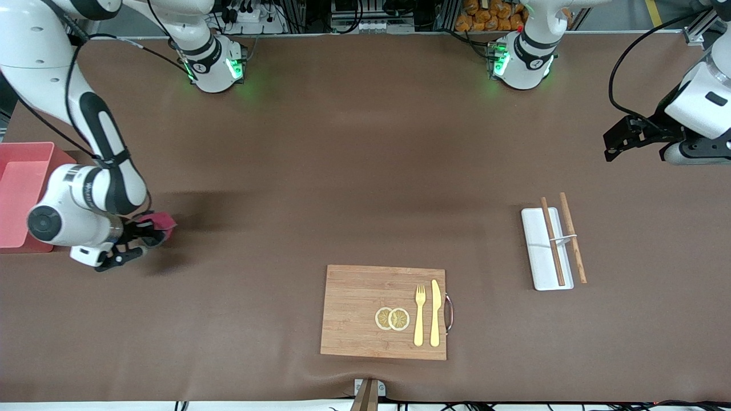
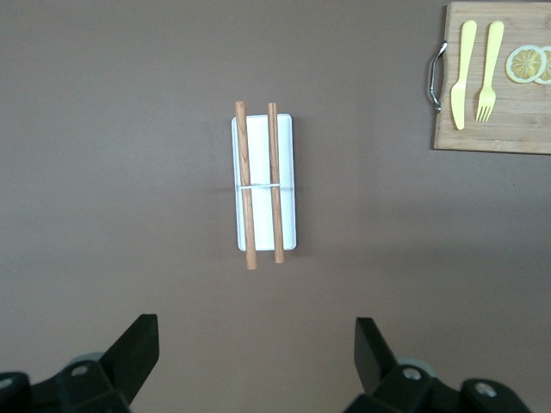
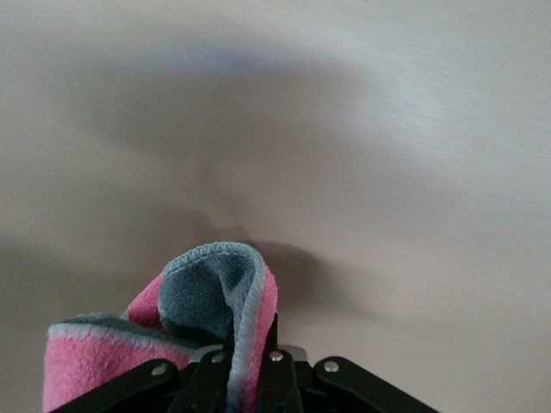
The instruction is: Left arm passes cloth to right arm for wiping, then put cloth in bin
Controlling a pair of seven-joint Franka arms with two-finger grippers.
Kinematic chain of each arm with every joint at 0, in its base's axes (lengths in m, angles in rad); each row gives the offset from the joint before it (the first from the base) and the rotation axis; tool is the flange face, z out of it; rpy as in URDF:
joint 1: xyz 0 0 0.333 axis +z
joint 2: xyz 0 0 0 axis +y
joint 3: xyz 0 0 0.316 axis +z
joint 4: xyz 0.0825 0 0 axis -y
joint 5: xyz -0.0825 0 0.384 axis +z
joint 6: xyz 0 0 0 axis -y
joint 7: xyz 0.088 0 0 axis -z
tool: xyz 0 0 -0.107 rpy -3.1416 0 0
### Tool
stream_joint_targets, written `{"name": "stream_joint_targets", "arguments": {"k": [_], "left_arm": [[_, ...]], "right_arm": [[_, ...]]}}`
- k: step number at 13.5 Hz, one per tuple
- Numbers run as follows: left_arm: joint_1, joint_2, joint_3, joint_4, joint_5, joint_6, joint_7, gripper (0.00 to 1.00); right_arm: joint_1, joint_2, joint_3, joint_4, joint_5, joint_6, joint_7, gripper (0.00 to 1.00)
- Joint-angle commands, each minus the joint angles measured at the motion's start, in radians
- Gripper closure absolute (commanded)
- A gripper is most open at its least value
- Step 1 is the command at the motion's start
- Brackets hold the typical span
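My right gripper (image 1: 147, 233) is shut on the cloth (image 1: 163, 220), a crimson-pink rag, low over the brown table beside the bin (image 1: 21, 191). The bin is a salmon-pink open box at the right arm's end of the table. In the right wrist view the cloth (image 3: 207, 314) shows pink with a grey inner face, pinched between the closed fingers of the right gripper (image 3: 250, 374). My left gripper (image 1: 614, 147) is open and empty, up in the air at the left arm's end of the table. In the left wrist view the left gripper (image 2: 256, 353) has its jaws wide apart over bare table.
A white tray (image 1: 537, 251) with two brown chopsticks (image 1: 553, 242) lies toward the left arm's end; it also shows in the left wrist view (image 2: 288, 185). A wooden cutting board (image 1: 360, 311) with a fork, a knife and lemon slices lies near the front edge.
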Motion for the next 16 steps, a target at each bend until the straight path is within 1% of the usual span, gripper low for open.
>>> {"name": "stream_joint_targets", "arguments": {"k": [1, 3, 5, 7, 9, 11, 12, 13, 14, 16], "left_arm": [[-0.001, -0.026, 0.001, -0.021, -0.007, -0.013, -0.038, 0.0], [-0.001, -0.024, -0.002, -0.024, -0.001, -0.013, -0.063, 0.0], [-0.007, -0.023, -0.002, -0.024, 0.0, -0.013, -0.066, 0.0], [-0.008, -0.023, -0.004, -0.024, 0.0, -0.013, -0.066, 0.0], [-0.007, -0.023, -0.004, -0.019, -0.004, -0.012, -0.066, 0.0], [-0.01, -0.043, -0.019, -0.018, -0.006, -0.013, -0.066, 0.0], [-0.004, -0.05, -0.041, -0.018, 0.005, -0.013, -0.064, 0.0], [-0.004, -0.053, -0.041, -0.019, 0.005, -0.013, -0.064, 0.0], [-0.002, -0.055, -0.042, -0.024, 0.007, -0.015, -0.064, 0.0], [-0.002, -0.055, -0.042, -0.025, 0.005, -0.023, -0.067, 0.0]], "right_arm": [[0.065, -0.018, -0.005, -0.017, 0.104, -0.024, 0.044, 1.0], [0.123, -0.025, -0.004, -0.02, 0.143, -0.069, 0.145, 1.0], [0.207, -0.03, 0.001, -0.021, 0.234, -0.081, 0.257, 1.0], [0.317, -0.03, 0.001, -0.021, 0.325, -0.077, 0.387, 1.0], [0.431, -0.042, 0.001, -0.018, 0.389, -0.074, 0.562, 1.0], [0.529, -0.07, 0.002, -0.017, 0.408, -0.072, 0.738, 1.0], [0.553, -0.073, 0.004, -0.011, 0.423, -0.074, 0.8, 1.0], [0.565, -0.087, 0.002, -0.003, 0.452, -0.083, 0.822, 1.0], [0.567, -0.105, 0.001, -0.003, 0.459, -0.1, 0.822, 1.0], [0.539, -0.143, -0.014, -0.001, 0.444, -0.152, 0.793, 1.0]]}}
